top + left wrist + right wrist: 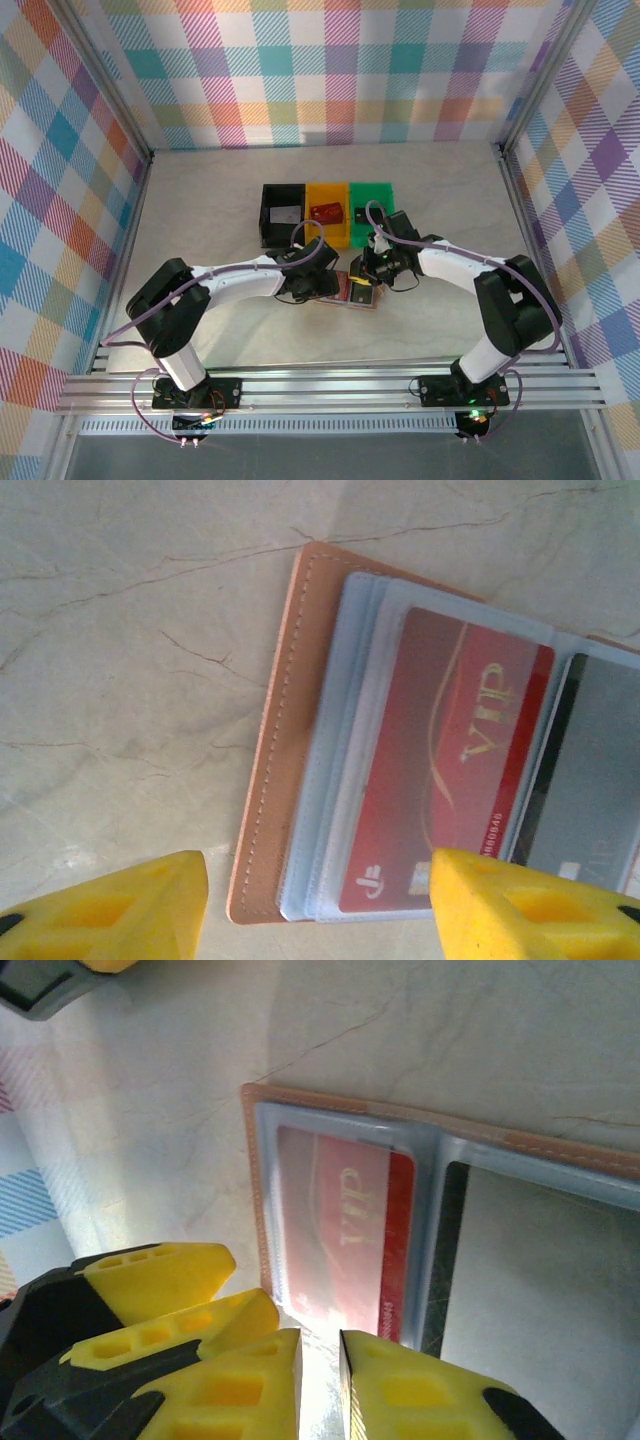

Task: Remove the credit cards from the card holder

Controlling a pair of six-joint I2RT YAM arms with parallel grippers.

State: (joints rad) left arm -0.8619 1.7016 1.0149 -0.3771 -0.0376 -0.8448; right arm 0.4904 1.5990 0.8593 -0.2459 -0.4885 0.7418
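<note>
**Card holder lying open on the worktop, both pincers standing at it**

The worktop (200,200) is carrying every item inspected. The left arm (240,280) and right arm (460,265) are reaching inward and meeting near its middle. Behind them a black bin (268,235), a yellow bin (327,232) and a green bin (372,192) are sitting in a row, side by side.

The card holder (357,292) (270,780) (560,1150) is lying spread open on the worktop just in front of the bins, between the two pincers. A red VIP card (450,770) (340,1230) is sitting in one clear sleeve and a grey card (590,780) (540,1280) in the neighbouring one (its print is too blurred to read).

The left pincer (320,910) is standing with its jaws wide apart, one finger over bare worktop, the other over the red card's end. The right pincer (320,1355) is holding its fingers nearly together at the holder's edge, with a narrow slit showing. Nothing is pinched there.
</note>
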